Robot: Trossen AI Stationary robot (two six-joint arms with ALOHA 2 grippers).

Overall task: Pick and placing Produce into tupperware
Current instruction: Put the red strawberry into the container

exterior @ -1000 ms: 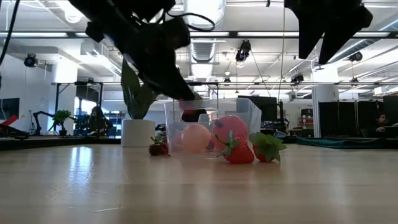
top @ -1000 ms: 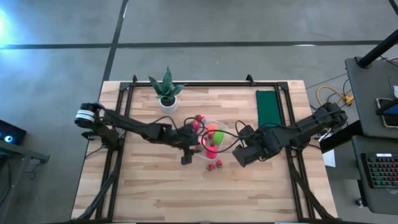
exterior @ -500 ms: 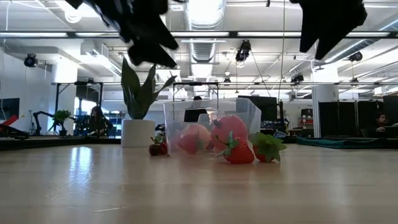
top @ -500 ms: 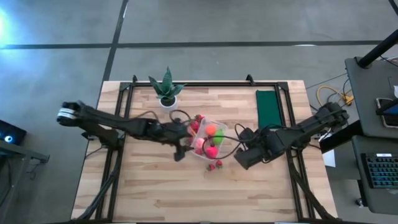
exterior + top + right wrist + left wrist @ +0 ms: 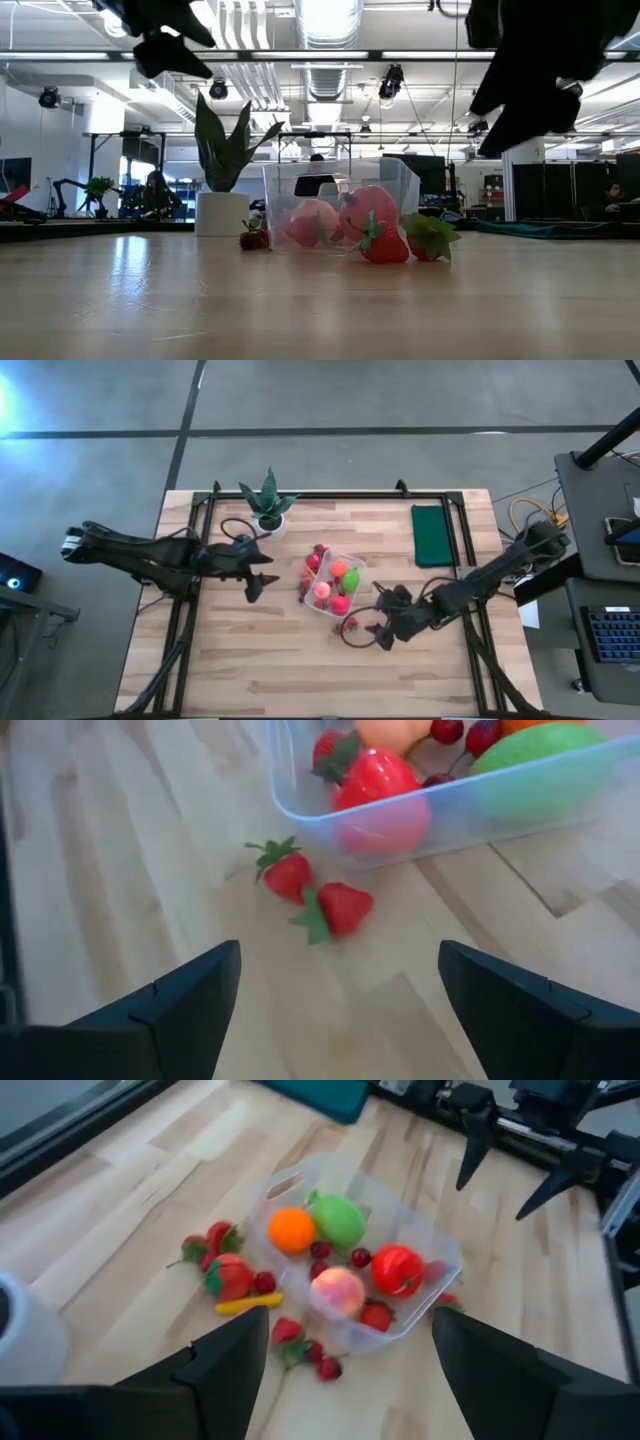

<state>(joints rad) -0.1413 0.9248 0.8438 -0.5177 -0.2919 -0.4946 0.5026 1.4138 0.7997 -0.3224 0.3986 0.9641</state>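
The right claw (image 5: 362, 636) hangs low over the counter (image 5: 250, 670) with its fingers spread wide, just beside the near corner of the tupperware (image 5: 352, 563). Two loose strawberries (image 5: 318, 892) lie touching each other on the wood right ahead of it, just outside the tub's wall. The tub already holds an orange piece (image 5: 292, 1229), a green one (image 5: 337, 1219), a red one (image 5: 398, 1269), a pink one and some cherries.

The step in hand looks to be picking one of those two strawberries. To do it well, the right claw should settle on a single berry, the one farther from the tub wall (it leaves more room for a finger), and straddle it across its narrow body rather than the leafy cap. Since the berries touch, a finger pushed between them may roll the other one away, so a slow, straight descent is wise. The tub is light and could slide if nudged.

The left claw (image 5: 257, 584) waits with fingers spread above the counter, well apart from the tub on its other side, where more pieces lie: a tomato-like one (image 5: 230, 1275), a yellow strip, small berries.
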